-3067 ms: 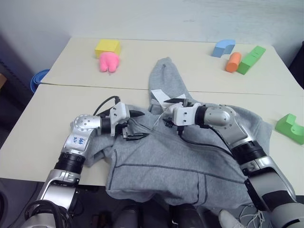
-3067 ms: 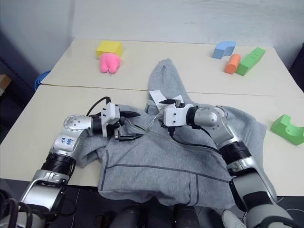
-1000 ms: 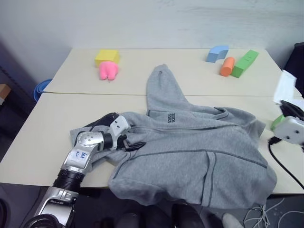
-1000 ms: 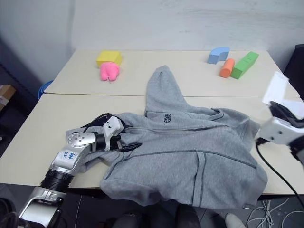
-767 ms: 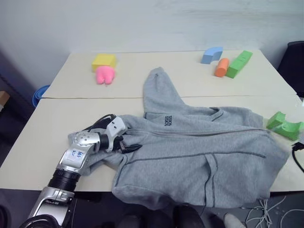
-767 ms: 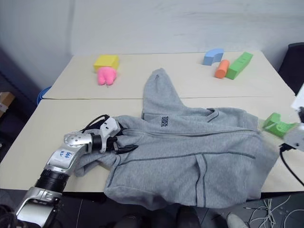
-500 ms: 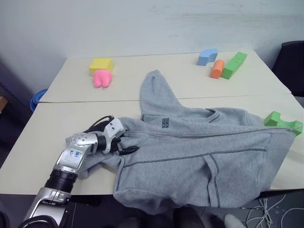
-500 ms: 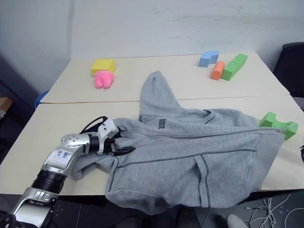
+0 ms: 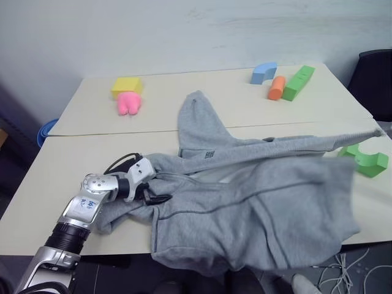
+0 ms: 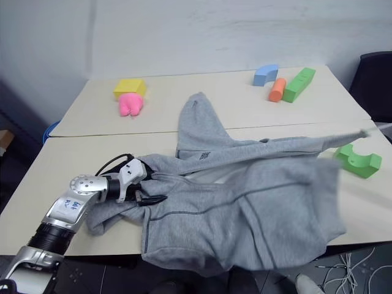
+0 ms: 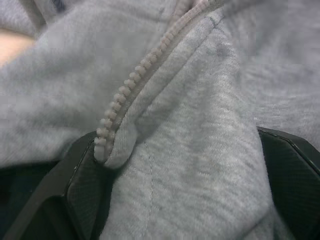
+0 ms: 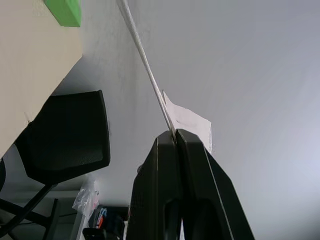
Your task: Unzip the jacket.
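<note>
Since the frame a second earlier, the right gripper has been carried farther out past the right edge of the head views, and the upper front panel of the large light heather-grey hooded fleece jacket has been drawn out with it into a taut band running toward the green notched foam block; a pale gap has been opened between that band and the lower panel, so the zip is judged largely undone.

The jacket is spread on the beige table, one sleeve lying away from the robot toward the far table edge. The left gripper is seen at the jacket's left end, its black fingers spread wide with a thick fold of fleece between them; the end of the pale beige zipper teeth lies just beyond that fold. In the right wrist view the right gripper's fingers are pressed together on a thin white cord, with a white hang tag just behind them.

From the left gripper the jacket extends rightward, the zip line's long axis running across the table from the held fold toward the right gripper. The remaining pull is judged to lie along that axis, away from the left gripper, which is the nearer arm and serves as anchor.
</note>
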Robot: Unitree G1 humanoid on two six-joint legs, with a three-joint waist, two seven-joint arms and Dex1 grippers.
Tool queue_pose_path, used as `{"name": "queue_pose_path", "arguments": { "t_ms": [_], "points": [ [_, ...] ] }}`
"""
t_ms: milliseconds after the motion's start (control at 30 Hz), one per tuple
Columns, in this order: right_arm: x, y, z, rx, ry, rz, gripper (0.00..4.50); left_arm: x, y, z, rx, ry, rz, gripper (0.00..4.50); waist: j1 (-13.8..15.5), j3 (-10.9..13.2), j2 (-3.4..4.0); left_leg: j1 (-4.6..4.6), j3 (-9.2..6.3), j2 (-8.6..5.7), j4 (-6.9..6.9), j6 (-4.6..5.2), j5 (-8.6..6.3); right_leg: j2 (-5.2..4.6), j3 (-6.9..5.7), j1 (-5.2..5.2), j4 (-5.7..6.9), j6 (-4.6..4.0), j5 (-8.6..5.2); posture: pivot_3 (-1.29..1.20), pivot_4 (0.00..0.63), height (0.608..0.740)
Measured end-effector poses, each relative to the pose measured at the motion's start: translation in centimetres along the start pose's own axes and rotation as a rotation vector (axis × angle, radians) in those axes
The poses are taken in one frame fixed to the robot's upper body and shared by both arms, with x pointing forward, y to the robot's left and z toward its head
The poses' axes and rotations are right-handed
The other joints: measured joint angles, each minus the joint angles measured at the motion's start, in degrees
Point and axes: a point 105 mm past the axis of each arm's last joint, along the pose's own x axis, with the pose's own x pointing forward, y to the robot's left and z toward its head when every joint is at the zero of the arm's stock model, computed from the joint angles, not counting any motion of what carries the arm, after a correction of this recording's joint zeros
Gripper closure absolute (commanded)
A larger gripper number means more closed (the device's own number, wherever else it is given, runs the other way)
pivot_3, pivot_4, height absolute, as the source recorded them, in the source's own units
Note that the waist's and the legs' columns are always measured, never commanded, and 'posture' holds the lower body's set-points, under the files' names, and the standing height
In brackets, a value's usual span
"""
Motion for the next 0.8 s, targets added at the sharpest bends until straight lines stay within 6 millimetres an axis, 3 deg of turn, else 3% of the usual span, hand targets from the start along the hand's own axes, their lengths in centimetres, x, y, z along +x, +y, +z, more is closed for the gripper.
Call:
{"name": "queue_pose_path", "arguments": {
  "t_ms": [67, 167, 233, 300, 367, 467, 567, 600, 667, 733, 800],
  "points": [
    [-0.1, 0.9, -0.4, 0.068, 0.031, 0.058, 4.44, 0.0, 0.0, -0.1, -0.001, 0.000, -0.002, 0.00, 0.2, 0.0, -0.09, 0.01, -0.05, 0.00, 0.00, 0.01, -0.01, -0.02, -0.01, 0.04, -0.03, 0.00, 0.00, 0.00, 0.150, 0.740],
    [-1.3, 4.7, -1.1, 0.174, 0.098, 0.163, 4.44, -0.1, 0.0, -0.2, -0.002, -0.002, -0.002, 0.00, 0.5, -0.2, -0.29, 0.01, -0.08, 0.06, -0.02, -0.03, -0.07, -0.03, -0.04, 0.03, -0.04, -0.03, -0.02, 0.00, 0.150, 0.740],
    [-2.2, 6.8, -1.4, 0.217, 0.137, 0.202, 4.44, -0.3, 0.0, -0.5, -0.004, -0.011, -0.002, 0.00, 0.3, -0.3, -0.01, 0.00, 0.00, 0.05, -0.05, -0.10, -0.13, -0.03, 0.03, -0.03, -0.03, -0.04, -0.02, 0.00, 0.150, 0.740],
    [-2.3, 7.1, -1.1, 0.265, 0.132, 0.201, 4.27, -0.6, 0.0, -0.8, -0.013, -0.035, -0.001, 0.00, -0.2, -0.2, 0.30, 0.01, 0.08, 0.04, -0.13, -0.11, -0.14, -0.03, 0.08, -0.12, 0.03, -0.04, -0.02, 0.00, 0.150, 0.740],
    [-2.4, 7.1, -0.8, 0.384, 0.127, 0.188, 3.85, -1.1, -0.2, -1.0, -0.058, -0.094, 0.007, 0.00, -0.3, -0.1, 0.06, 0.00, 0.07, 0.07, -0.37, -0.08, 0.00, 0.01, 0.05, -0.27, 0.09, -0.14, -0.07, 0.00, 0.150, 0.740],
    [-2.7, 7.0, -0.1, 0.541, 0.096, 0.202, 2.85, -2.4, -0.8, -0.6, -0.091, -0.162, -0.037, 0.00, -0.2, 0.2, -0.36, -0.20, 0.09, 0.07, -0.40, -0.11, 0.08, 0.03, 0.04, -0.87, 0.34, -0.21, -0.11, 0.00, 0.150, 0.740],
    [-3.9, 8.0, 2.0, 0.829, 0.002, 0.276, 1.94, -4.3, -2.3, -0.1, -0.137, -0.214, -0.146, 0.00, -0.1, 0.6, -0.89, -0.33, 0.01, 0.23, -0.48, -0.22, 0.20, 0.23, -0.08, -1.01, 0.37, -0.33, -0.18, 0.00, 0.150, 0.740],
    [-4.9, 8.6, 3.3, 1.003, -0.041, 0.383, 1.53, -5.1, -2.8, 0.3, -0.150, -0.232, -0.185, 0.00, 0.2, 0.9, -1.13, -0.49, -0.07, 0.25, -0.44, -0.21, 0.20, 0.25, -0.16, -1.05, 0.45, -0.34, -0.18, 0.00, 0.150, 0.740],
    [-6.4, 8.8, 4.6, 1.177, -0.076, 0.532, 0.89, -6.4, -3.1, 0.8, -0.131, -0.230, -0.222, 0.00, 1.0, 1.2, -1.29, -0.76, -0.11, 0.26, -0.26, -0.07, 0.12, 0.21, -0.18, -1.19, 0.42, -0.34, -0.18, 0.00, 0.150, 0.740],
    [-6.8, 7.9, 5.4, 1.259, -0.117, 0.598, 0.23, -7.8, -2.7, 1.5, -0.100, -0.242, -0.214, 0.00, 1.4, 1.2, -1.29, -1.23, -0.14, 0.21, 0.22, 0.18, -0.11, 0.05, -0.20, -1.51, 0.41, -0.33, -0.17, 0.00, 0.150, 0.740],
    [-6.8, 6.6, 7.4, 1.270, -0.214, 0.661, 0.06, -9.1, -2.3, 1.8, -0.072, -0.243, -0.196, 0.00, 1.5, 1.2, -1.34, -1.35, -0.12, 0.13, 0.36, 0.28, -0.17, -0.07, -0.16, -1.60, 0.37, -0.25, -0.12, 0.00, 0.150, 0.740]
  ]
}}
